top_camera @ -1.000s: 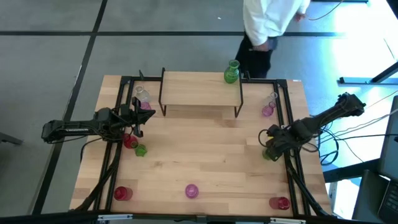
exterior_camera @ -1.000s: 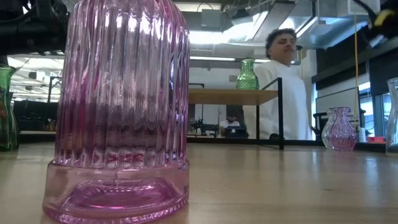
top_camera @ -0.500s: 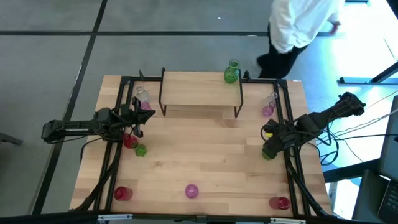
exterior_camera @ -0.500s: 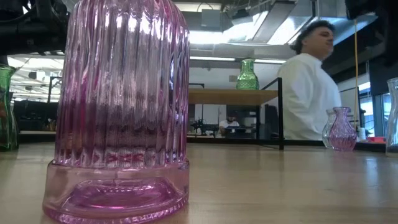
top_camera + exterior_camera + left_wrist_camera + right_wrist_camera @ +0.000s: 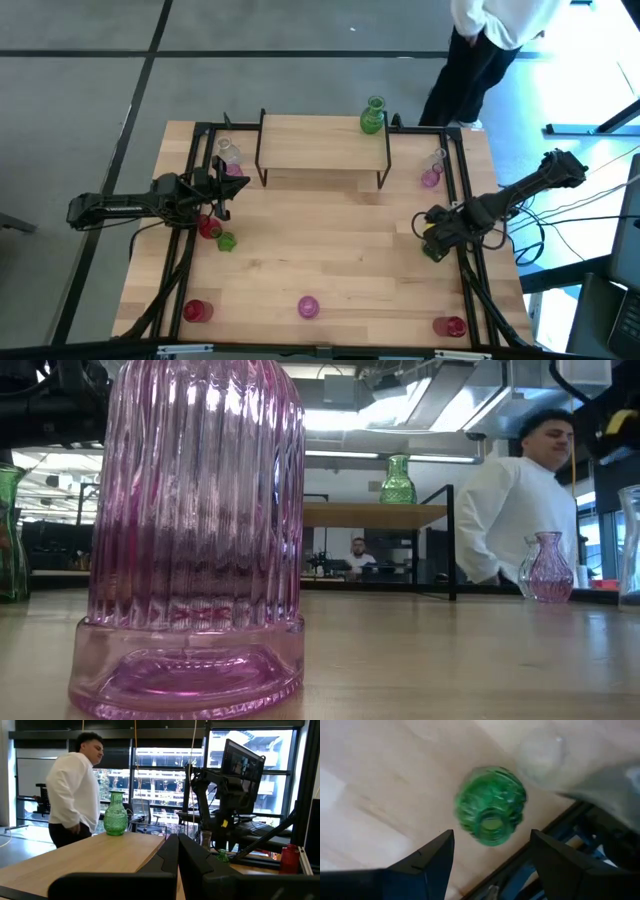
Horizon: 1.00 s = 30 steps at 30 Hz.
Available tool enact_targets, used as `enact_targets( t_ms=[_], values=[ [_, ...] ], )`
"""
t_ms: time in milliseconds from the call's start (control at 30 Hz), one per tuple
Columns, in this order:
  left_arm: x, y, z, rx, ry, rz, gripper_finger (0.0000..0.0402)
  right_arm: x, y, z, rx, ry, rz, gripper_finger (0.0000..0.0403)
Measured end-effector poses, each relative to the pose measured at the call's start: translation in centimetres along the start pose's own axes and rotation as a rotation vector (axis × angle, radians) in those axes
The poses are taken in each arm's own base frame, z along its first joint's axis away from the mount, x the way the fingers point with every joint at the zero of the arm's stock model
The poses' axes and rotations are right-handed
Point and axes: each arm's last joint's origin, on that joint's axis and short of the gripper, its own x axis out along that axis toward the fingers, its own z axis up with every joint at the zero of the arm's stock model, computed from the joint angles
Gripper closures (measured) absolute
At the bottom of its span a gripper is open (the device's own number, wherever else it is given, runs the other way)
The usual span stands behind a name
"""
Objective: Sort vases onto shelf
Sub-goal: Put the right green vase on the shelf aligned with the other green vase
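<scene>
1. The right hand (image 5: 490, 851) is hovering over a green vase (image 5: 491, 804) at the right edge of the tabletop (image 5: 330, 240), its two dark fingers (image 5: 427, 860) spread apart on either side of the vase's round, knobbly glass body, not touching it.
2. Seen from above that vase is showing its open mouth, ringed by translucent textured glass (a second, clear vase (image 5: 542, 751) is standing just beyond it, blurred).
3. The left hand (image 5: 177, 851) is waiting at the left side of the tabletop, its fingers pressed together on nothing.
4. Ahead of the left hand, the shelf (image 5: 322, 142) is showing a pale, smooth wood board on thin black legs, and one green bulbous vase (image 5: 372, 117) with a narrow neck is standing on its far right corner.
5. A ribbed pink vase (image 5: 195, 530) is filling the low view, its fluted glass widening into a thick, clear foot.
6. A person in a white shirt (image 5: 495, 18) is standing beyond the tabletop's far edge.
</scene>
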Motion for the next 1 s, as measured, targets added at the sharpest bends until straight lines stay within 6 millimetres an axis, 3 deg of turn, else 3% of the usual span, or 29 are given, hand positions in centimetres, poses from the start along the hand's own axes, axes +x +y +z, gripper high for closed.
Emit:
enact_targets(
  t_ms=[533,1000],
  values=[
    [0.00,0.00,0.00,0.000,0.000,0.000,0.0401,0.25,0.30,0.21,0.016,-0.041,0.007,0.0162],
    [0.00,0.00,0.00,0.000,0.000,0.000,0.0401,1.10,0.85,0.28,-0.008,0.010,-0.016,0.0269]
  ],
)
